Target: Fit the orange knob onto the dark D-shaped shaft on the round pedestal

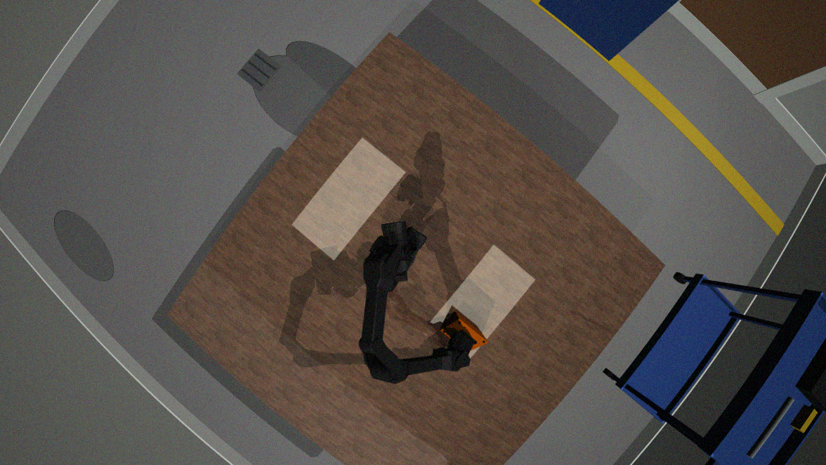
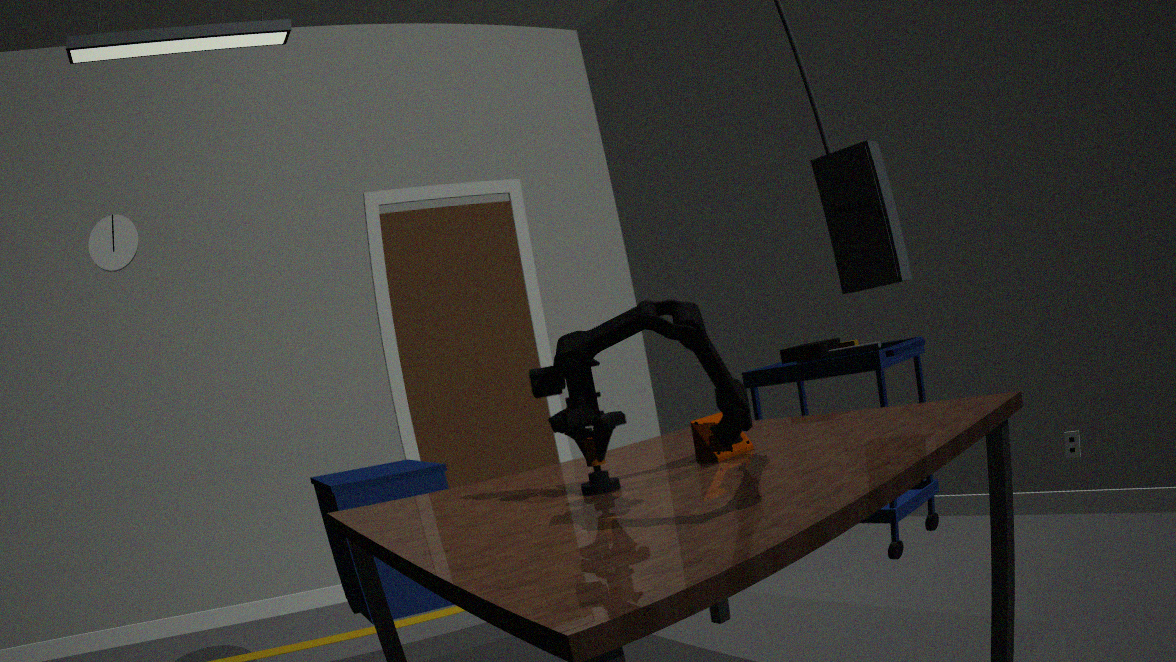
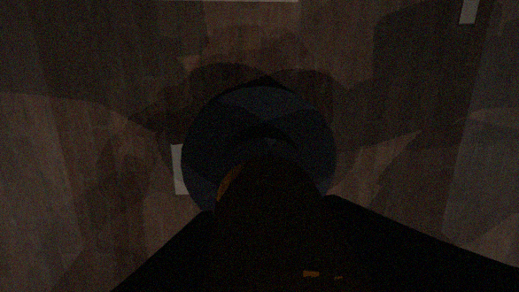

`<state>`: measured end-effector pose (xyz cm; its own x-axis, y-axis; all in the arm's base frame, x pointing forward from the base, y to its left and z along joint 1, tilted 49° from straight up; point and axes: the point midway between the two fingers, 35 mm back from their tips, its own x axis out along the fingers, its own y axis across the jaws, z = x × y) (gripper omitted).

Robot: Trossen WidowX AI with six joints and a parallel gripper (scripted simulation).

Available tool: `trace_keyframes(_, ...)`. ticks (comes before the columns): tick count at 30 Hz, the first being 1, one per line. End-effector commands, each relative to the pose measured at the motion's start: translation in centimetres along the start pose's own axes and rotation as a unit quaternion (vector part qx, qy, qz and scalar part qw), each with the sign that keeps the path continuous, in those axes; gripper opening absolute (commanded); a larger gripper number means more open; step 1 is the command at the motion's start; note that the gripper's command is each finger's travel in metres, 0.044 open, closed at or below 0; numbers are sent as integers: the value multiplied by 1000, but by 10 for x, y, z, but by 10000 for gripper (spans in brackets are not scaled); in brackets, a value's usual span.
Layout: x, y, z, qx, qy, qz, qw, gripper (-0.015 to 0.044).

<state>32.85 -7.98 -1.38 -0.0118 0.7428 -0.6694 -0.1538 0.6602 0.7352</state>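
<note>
The orange knob (image 2: 599, 462) (image 3: 227, 182) is held upright between the fingers of my gripper (image 2: 595, 458) (image 3: 268, 213), which points straight down. In the wrist view the knob is mostly in shadow, with a thin orange edge lit. The dark round pedestal (image 2: 600, 487) (image 3: 261, 99) stands on the table directly below, a wide disc with a narrower step. In the exterior view a short dark stretch of shaft shows between knob and pedestal, so the knob is above the pedestal, at the shaft's top. Whether the shaft is inside the hole, and both flat sides, are hidden. The top view hides knob and pedestal under the arm.
The wooden table (image 1: 548, 230) (image 2: 822, 468) bears two pale patches (image 1: 349, 196) (image 1: 508, 282). The orange arm mount (image 1: 473, 334) (image 2: 707, 427) is at the arm's base. A blue cart (image 1: 682, 341) (image 2: 901, 349) stands beyond the table. Shadows cover much of the wrist view.
</note>
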Motion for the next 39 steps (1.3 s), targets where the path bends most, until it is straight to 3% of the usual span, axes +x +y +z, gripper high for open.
trace_keyframes(1,-2,0,-2,143,0,0,990,0)
trace_keyframes(39,1,-2,4,143,0,0,990,0)
